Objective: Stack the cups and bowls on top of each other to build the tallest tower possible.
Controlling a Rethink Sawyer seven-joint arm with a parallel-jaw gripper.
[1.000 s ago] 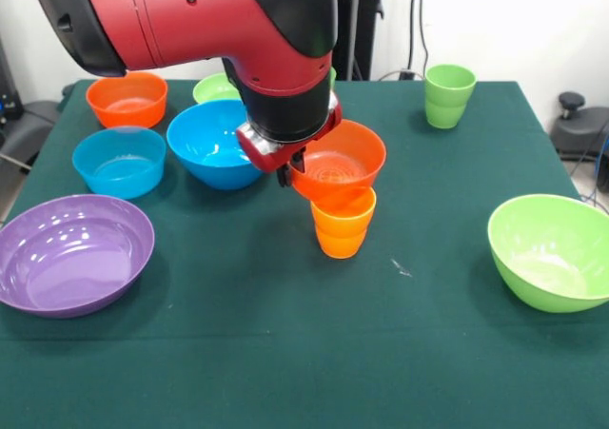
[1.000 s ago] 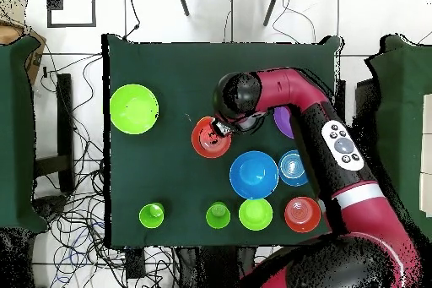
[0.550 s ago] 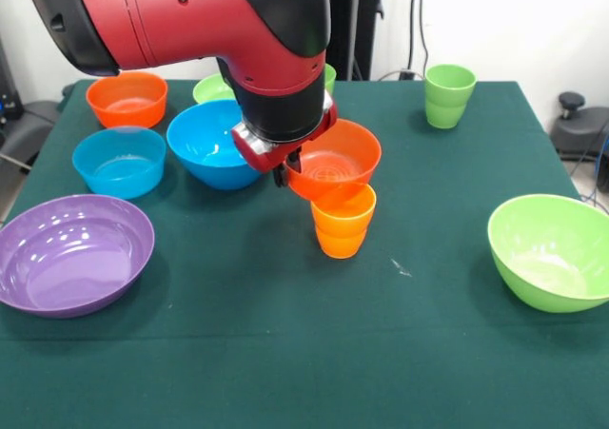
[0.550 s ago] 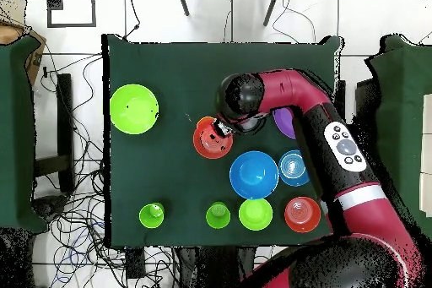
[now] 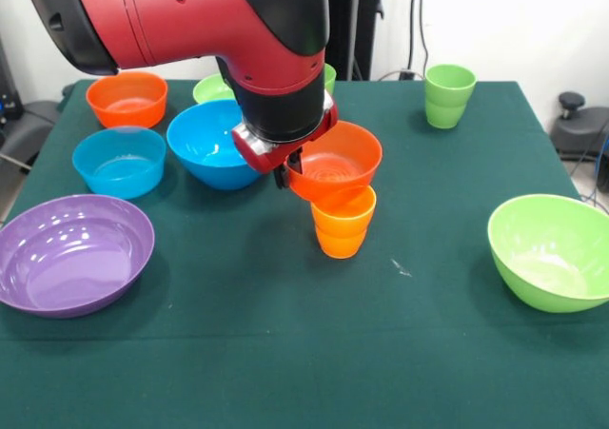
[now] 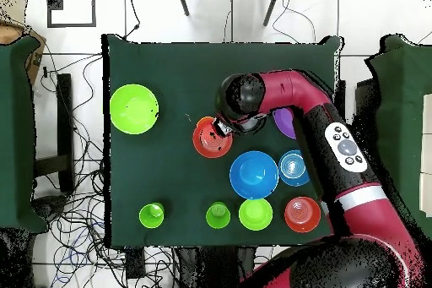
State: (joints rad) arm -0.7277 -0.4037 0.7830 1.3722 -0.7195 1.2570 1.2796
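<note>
Orange dominates the middle of the front view: an orange bowl [image 5: 333, 163] sits tilted on an orange cup [image 5: 343, 222], and we see the gripper [image 5: 287, 170] pinching the bowl's left rim between closed fingers. We judge the tower barely begun, two pieces high. Left to add: purple bowl [image 5: 71, 253] lower left, light blue bowl [image 5: 119, 161] and blue bowl [image 5: 209, 144] upper left, lime bowl [image 5: 552, 250] right, green cup [image 5: 448, 95] top right. Only the overhead view fully shows a second green cup [image 6: 218, 214] near its bottom.
</note>
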